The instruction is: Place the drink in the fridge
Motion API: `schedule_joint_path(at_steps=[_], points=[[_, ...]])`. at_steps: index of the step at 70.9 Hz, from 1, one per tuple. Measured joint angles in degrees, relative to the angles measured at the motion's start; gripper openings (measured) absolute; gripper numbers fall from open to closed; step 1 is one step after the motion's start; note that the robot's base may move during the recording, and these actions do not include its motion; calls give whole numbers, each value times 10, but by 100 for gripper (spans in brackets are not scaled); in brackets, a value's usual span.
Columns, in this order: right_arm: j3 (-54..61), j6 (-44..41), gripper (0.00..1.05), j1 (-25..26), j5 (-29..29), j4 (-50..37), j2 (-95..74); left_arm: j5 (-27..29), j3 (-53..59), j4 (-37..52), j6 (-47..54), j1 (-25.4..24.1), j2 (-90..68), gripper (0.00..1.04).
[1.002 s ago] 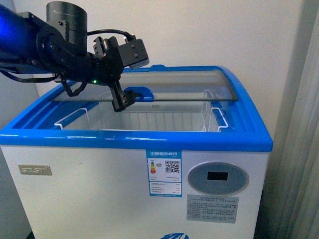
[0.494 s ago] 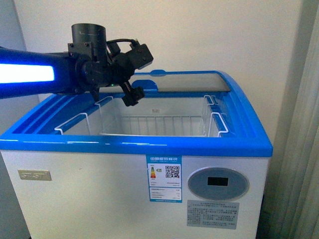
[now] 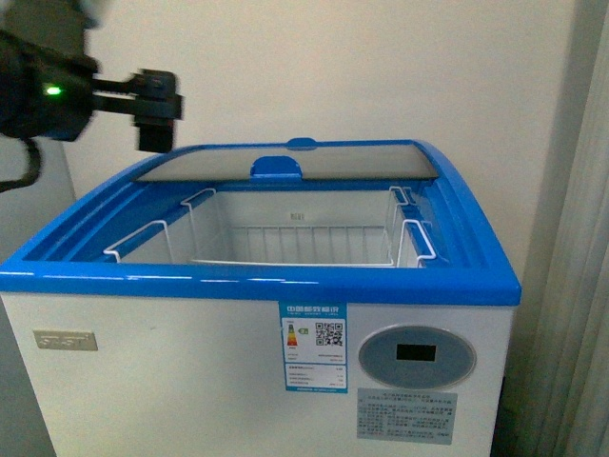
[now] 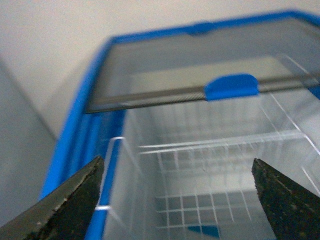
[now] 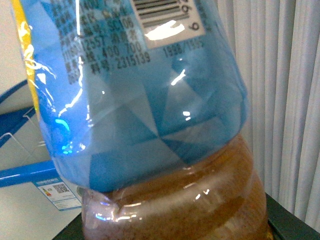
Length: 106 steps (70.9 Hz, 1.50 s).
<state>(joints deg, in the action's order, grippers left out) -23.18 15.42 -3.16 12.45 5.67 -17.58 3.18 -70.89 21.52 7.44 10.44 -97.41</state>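
Both fridge lids [image 3: 362,164] back — left end effector [image 4: 177,162] wide, right end effector [image 5: 177,225] gripping drink [image 5: 150,100].

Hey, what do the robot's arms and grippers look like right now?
The left arm is black and bulky, with a glowing green light and a black cable looping below. The left gripper has two dark, rough, wedge-shaped fingers. The blue-labelled plastic drink bottle hides the right gripper.
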Motion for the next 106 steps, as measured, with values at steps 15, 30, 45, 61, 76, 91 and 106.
schedule_joint_path(at_steps=[15,30,45,61,76,91,106], points=[[-128,-137,46,139,-354,272,-113,43,348,210,-63,-28,223,47],[-262,-333,46,120,-403,168,-329,24,478,239,-69,-47,280,10],[-462,-548,46,34,-304,176,-596,9,551,247,-72,-62,349,3],[-722,-718,46,-44,-214,256,-848,-30,607,235,-72,-102,420,3],[-919,-762,46,-79,-136,299,-1009,-32,650,193,-73,-102,502,3],[-1001,-763,46,-108,-124,303,-1100,-32,676,145,-73,-102,576,3],[-1007,-765,46,-129,-110,253,-1142,-32,700,120,-73,-102,631,3]])
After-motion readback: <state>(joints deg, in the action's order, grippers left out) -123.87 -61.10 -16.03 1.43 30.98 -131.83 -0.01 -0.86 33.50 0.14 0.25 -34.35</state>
